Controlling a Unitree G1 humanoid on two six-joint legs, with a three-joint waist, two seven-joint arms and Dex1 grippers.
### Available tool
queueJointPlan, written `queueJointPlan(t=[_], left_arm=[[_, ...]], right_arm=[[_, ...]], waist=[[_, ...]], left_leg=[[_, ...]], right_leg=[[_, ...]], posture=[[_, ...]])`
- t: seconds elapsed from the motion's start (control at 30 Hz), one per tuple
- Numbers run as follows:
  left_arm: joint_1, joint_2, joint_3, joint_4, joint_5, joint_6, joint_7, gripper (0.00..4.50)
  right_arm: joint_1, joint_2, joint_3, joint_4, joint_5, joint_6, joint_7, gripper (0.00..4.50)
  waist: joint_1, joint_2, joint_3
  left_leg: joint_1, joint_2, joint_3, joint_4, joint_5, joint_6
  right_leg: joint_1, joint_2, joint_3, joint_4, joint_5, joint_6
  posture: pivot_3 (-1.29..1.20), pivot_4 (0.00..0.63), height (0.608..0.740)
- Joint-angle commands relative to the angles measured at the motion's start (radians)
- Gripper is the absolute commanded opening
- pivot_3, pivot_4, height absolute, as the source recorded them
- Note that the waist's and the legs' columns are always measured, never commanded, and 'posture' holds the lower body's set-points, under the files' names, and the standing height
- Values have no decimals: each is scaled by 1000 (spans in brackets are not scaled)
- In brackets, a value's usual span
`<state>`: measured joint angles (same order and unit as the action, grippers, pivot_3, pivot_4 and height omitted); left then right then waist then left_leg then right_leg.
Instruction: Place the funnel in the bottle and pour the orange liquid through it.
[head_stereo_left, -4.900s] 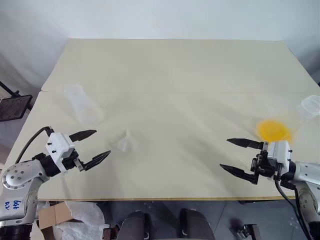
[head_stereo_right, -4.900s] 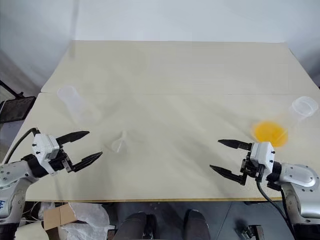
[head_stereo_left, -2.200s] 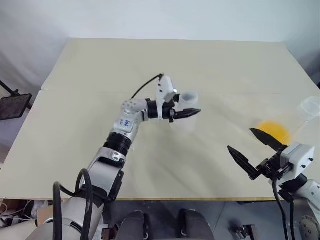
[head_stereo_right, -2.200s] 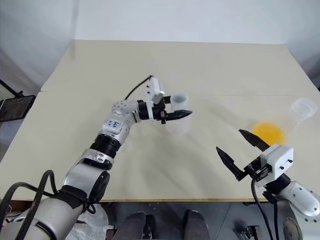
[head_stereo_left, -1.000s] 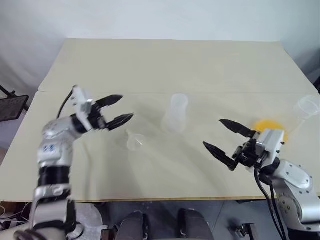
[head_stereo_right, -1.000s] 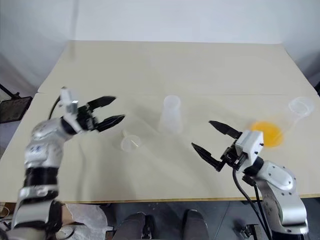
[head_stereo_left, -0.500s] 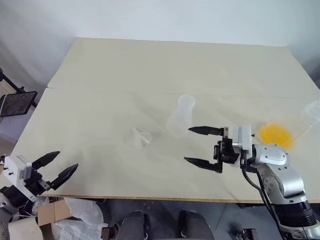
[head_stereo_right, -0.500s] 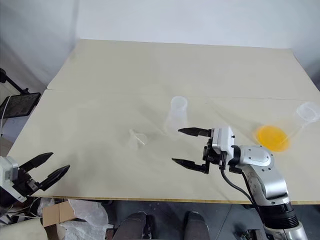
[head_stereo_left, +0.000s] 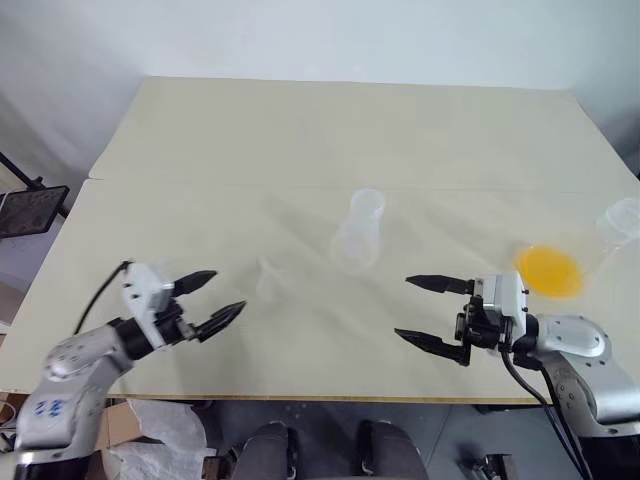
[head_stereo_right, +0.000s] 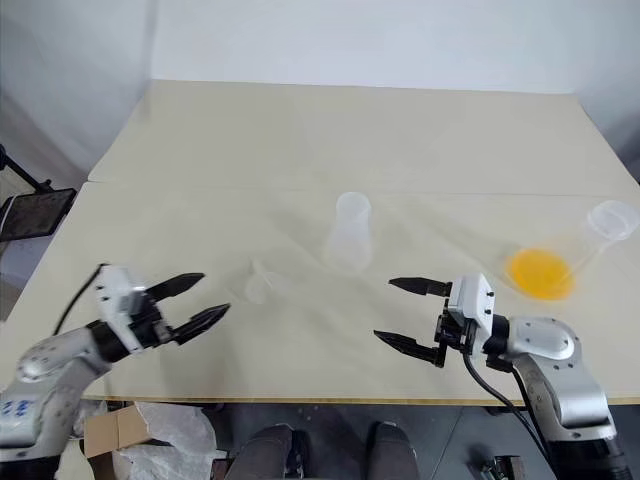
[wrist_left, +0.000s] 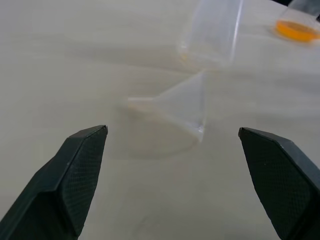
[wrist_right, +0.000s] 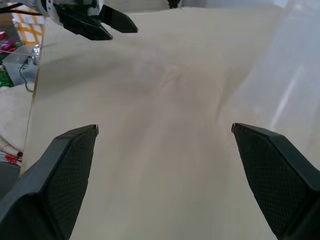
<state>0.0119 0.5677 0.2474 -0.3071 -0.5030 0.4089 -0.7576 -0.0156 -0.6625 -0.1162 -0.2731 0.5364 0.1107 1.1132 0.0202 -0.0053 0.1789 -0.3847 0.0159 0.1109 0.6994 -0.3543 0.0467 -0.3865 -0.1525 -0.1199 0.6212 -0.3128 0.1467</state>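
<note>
Clear plastic funnel (wrist_left: 180, 111) on its side, no readable markings; left tool (head_stereo_left: 212, 300), right tool (head_stereo_left: 430, 312) both spread, empty.

Your two head views looked forward and down from above the near edge of the table (head_stereo_left: 200, 150), taking in the whole top; both shared the bottle (head_stereo_left: 360, 232) at mid-table and the orange liquid (head_stereo_left: 549, 271) toward the right edge. Your left wrist camera sat low and close, facing across the tabletop at the funnel (wrist_left: 177, 107), with the bottle just behind it. Your right wrist camera also sat low, facing across the surface toward the left gripper (wrist_right: 95, 22).
</note>
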Motion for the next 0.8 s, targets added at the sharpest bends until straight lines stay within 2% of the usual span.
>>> queueJointPlan(t=[0.03,0.13,0.23,0.63,0.8], left_arm=[[-53,-42,-75,20,48,-6,56,4470],[-83,-63,-114,49,95,-27,88,4470],[-91,-70,-110,62,102,-28,108,3852],[-149,-47,-101,152,103,-70,62,14],[-199,-13,-89,163,62,-86,-35,14]], right_arm=[[28,0,-47,-71,13,-5,-45,4500],[58,8,-58,-97,11,-7,-77,4500],[71,12,-59,-111,7,-14,-99,4500],[65,47,-37,-98,-34,-57,-154,4500],[92,55,-48,-112,-38,-66,-171,4500]], waist=[[1,0,0],[1,0,0],[1,0,0],[3,0,0],[4,0,0]], left_leg=[[0,0,0,0,0,0],[0,0,1,0,0,0],[0,1,1,0,0,0],[0,1,1,0,0,0],[0,1,1,0,0,0]], right_leg=[[0,0,0,0,0,0],[0,1,0,-1,0,0],[0,1,1,-1,0,0],[0,1,1,-1,0,0],[0,1,1,-1,0,0]], posture=[[0,150,740],[0,150,740],[0,150,740],[0,150,740],[0,150,740]])
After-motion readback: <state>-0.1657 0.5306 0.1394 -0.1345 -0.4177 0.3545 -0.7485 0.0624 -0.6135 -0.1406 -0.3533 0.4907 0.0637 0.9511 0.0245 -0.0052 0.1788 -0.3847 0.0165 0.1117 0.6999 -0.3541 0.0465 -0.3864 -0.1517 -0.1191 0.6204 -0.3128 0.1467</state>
